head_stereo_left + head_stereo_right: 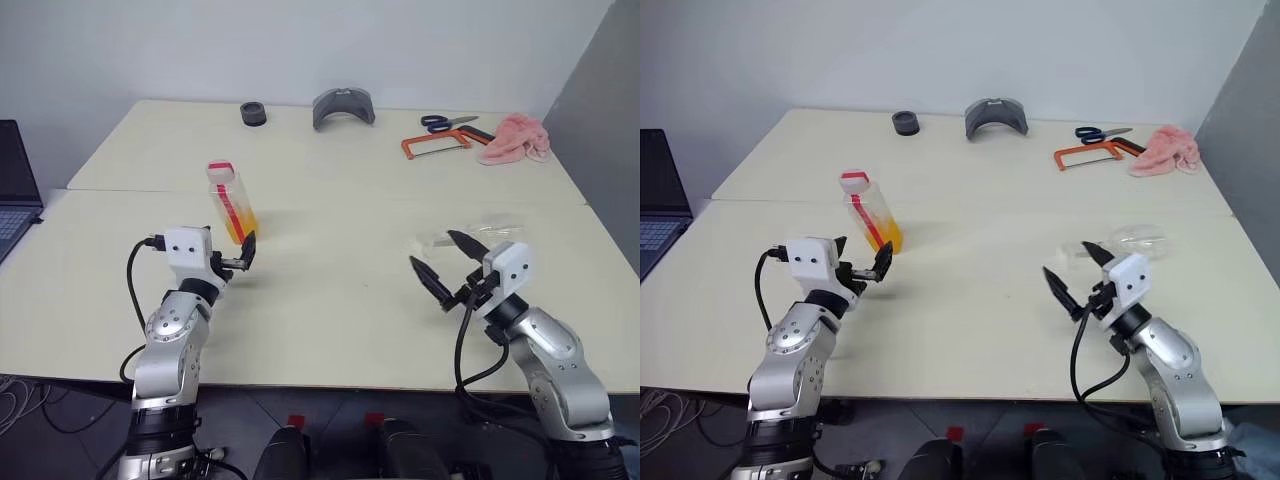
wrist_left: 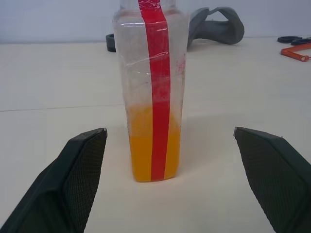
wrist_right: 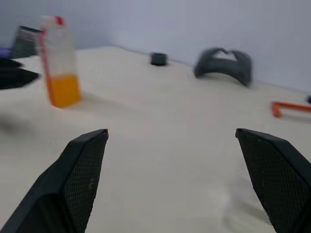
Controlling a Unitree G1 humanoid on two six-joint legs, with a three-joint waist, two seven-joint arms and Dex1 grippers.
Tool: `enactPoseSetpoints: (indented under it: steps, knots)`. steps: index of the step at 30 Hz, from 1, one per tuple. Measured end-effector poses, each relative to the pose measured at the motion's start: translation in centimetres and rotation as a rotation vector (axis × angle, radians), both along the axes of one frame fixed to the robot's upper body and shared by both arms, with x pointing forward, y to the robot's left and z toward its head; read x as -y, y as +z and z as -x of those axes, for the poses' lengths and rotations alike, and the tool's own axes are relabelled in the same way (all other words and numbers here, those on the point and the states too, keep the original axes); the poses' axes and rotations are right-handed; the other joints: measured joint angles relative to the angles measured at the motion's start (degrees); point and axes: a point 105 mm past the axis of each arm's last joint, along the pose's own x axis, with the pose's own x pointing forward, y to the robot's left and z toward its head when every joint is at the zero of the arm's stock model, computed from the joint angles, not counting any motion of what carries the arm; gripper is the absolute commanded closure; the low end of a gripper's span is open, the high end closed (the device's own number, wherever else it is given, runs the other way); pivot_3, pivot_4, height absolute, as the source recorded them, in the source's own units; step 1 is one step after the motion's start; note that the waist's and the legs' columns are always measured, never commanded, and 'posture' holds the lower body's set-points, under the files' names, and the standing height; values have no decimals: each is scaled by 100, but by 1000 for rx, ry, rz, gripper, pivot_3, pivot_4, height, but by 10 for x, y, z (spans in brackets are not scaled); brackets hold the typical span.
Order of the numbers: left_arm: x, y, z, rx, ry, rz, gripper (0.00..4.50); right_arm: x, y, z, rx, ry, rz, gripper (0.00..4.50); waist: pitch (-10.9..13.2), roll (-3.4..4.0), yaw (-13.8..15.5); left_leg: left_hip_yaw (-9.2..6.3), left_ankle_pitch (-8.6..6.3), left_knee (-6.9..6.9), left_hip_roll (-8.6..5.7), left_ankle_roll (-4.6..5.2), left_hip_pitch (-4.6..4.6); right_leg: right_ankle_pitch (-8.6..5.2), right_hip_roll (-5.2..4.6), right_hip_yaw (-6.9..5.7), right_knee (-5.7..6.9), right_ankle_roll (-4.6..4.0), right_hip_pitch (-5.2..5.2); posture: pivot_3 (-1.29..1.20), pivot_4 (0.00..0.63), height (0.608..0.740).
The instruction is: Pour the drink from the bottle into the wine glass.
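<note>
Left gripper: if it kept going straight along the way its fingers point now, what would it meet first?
The bottle. In the left wrist view it stands upright on the table, centred between the open fingers of the left gripper, with nothing between. How much gap remains is hard to judge, though it looks small.

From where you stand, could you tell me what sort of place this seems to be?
Probably a lab or workshop rather than a home. Two plain cream tables stand against a bare white wall, a hacksaw and scissors lie at the far edge, and a laptop sits on a side desk.
</note>
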Motion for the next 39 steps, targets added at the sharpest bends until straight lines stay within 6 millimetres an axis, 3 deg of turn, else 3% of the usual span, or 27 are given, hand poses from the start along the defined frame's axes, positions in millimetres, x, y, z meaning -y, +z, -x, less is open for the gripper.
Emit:
enactPoseSetpoints:
  steps: [8, 30, 39]
  knots:
    - [5, 24, -14, 27, -12, -25, 7, -19, 11, 0, -36, 130, 47, 0, 1, -2, 2, 2, 0, -1, -3, 0, -2, 1, -2, 0, -2, 2, -2, 0, 150, 740]
    - [-3, 37, -61, 2, 47, -53, 7, -39, 27, -6, 4, 220, 57, 0, 3, -4, 4, -2, 1, 0, -13, -1, -10, 2, -14, -6, -5, 3, -6, 0, 150, 740]
    - [-2, 38, -69, 9, 65, -64, 7, -46, 33, -1, 8, 307, 39, 0, 3, -5, 1, -3, 1, 0, -15, -1, -11, 2, -16, -6, -4, 3, -7, 0, 150, 740]
